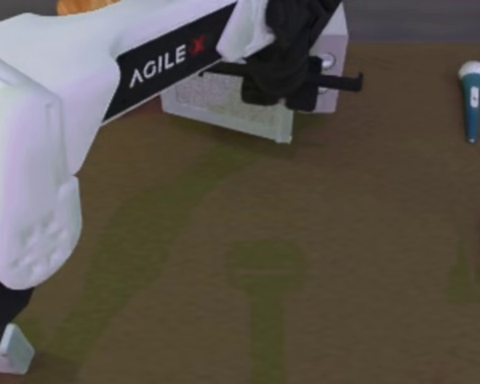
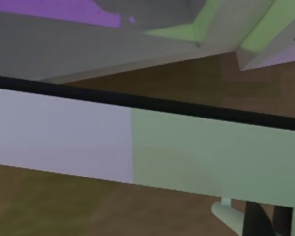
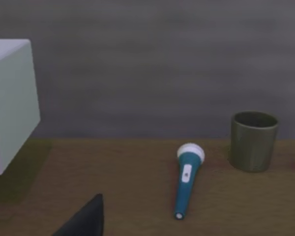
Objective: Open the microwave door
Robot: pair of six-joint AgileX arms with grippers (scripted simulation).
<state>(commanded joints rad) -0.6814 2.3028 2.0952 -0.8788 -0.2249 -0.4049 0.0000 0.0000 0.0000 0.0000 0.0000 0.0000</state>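
While your left arm reaches across the far side of the table, its left gripper (image 1: 304,76) sits right at the front of the microwave (image 1: 332,36), over the microwave door (image 1: 228,104). That door already stands swung partway out from the box, its free edge angled toward the table's middle, so I judge you are mid-pull, with the opening begun but not finished. One thin black finger (image 1: 340,80) juts out toward the right, past the door's edge by the silver knob (image 1: 328,60); the black wrist hides the rest, so you cannot tell how wide the jaws stand or whether they have the door's edge between them.

Your next move likely calls for carrying on along the hinge's arc, sweeping the door's free edge outward, not hauling straight back. Watch that the whole box does not slide on the smooth brown table (image 1: 304,264).

Look at the materials: the door is a flat, stiff, pale panel with a speckled mesh window; the housing is boxy, hard and matt. From the left wrist, a broad pale band edged in black fills the view, too close to name with certainty.

Your right arm is parked off to the right; its camera shows a teal microphone (image 3: 187,179) with a white head and a dull olive cup (image 3: 253,142).
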